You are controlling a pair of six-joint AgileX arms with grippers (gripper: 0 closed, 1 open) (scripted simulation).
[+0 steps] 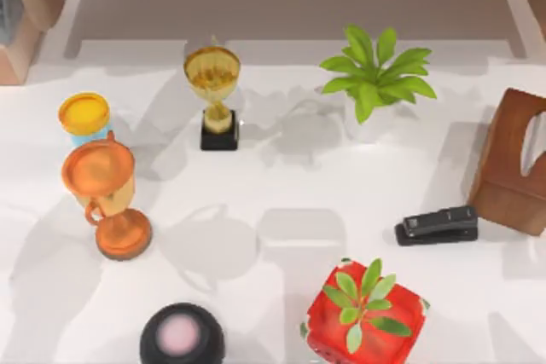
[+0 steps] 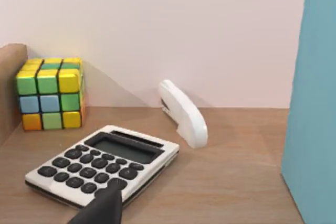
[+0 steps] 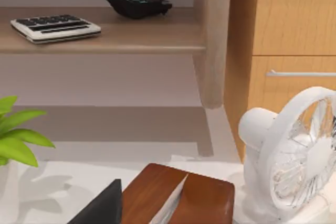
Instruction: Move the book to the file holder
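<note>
Table (image 1: pixel 281 202), top view: gold trophy (image 1: pixel 213 95) at 11 o'clock, black stapler (image 1: pixel 437 225) at 4 o'clock, brown wooden box (image 1: pixel 514 162) at 3 o'clock. Book: location cannot be told.

Left wrist view: calculator (image 2: pixel 102 163), colour cube (image 2: pixel 50 94), white stapler (image 2: pixel 182 113) on a wooden shelf (image 2: pixel 231 177); a dark fingertip (image 2: pixel 102 208), left gripper's opening cannot be told.

Right wrist view: white fan (image 3: pixel 294 156) beside the box; right gripper's opening likewise cannot be told.

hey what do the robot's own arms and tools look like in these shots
Little of them is in frame. In the left wrist view, the left tool appears as a dark grey, matte finger tip with a rounded, tapering end. In the right wrist view, the right tool appears as a similar dark grey, flat-sided wedge with a sharp corner. No cables, markings or labels can be seen on either part.
</note>
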